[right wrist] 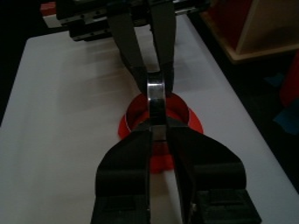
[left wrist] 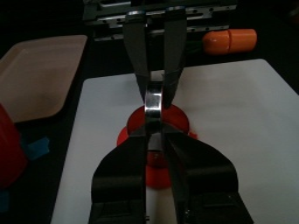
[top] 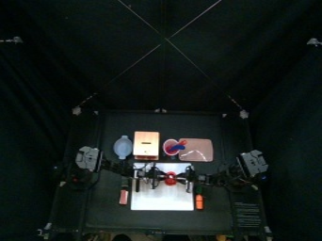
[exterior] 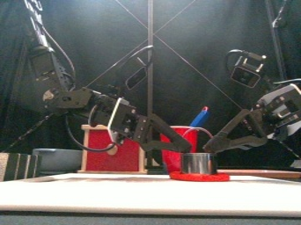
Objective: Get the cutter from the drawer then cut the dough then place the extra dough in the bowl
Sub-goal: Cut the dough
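Two sets of fingers meet at one spot: the left fingers (left wrist: 126, 168) and the right fingers (right wrist: 126, 168), each nearly closed, pinch the metal cutter (exterior: 200, 163). It stands on the red dough (exterior: 200, 176), on the white cutting board (top: 164, 200) at the top view's lower middle. Above it are the red cup and the pink tray.

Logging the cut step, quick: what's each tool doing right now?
Left tool: closed on the cutter.
Right tool: closed on the same cutter.
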{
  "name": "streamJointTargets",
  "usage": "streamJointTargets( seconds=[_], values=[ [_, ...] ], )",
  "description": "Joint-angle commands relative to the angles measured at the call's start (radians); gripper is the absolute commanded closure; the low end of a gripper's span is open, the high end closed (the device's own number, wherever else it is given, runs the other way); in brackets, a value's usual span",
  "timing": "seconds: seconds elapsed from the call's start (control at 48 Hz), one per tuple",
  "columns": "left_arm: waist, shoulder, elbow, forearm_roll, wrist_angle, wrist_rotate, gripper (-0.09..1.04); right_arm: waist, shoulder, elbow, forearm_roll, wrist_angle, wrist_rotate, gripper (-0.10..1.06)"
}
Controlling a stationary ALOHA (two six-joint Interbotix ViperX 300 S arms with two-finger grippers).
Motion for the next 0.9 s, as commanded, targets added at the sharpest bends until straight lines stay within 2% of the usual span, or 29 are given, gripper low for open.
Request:
streamJointTargets(
  seconds=[0.021, 0.292, 0.542, 0.896],
  values=[
    [-0.015, 0.023, 0.009, -0.014, 0.012, -0.011, 0.47, -0.015, 0.035, -0.009, 0.02, 0.015, 0.005, 0.5],
    [-0.015, 0.043, 0.028, -0.018, 0.02, -0.048, 0.47, -0.018, 0.089, -0.032, 0.026, 0.017, 0.014, 0.5],
    [-0.032, 0.063, 0.031, -0.025, 0.043, -0.051, 0.47, -0.018, 0.107, -0.029, 0.063, 0.017, 0.011, 0.5],
    [-0.035, 0.075, 0.032, -0.032, 0.072, -0.048, 0.47, -0.018, 0.107, -0.028, 0.064, 0.018, 0.012, 0.5]
  ],
)
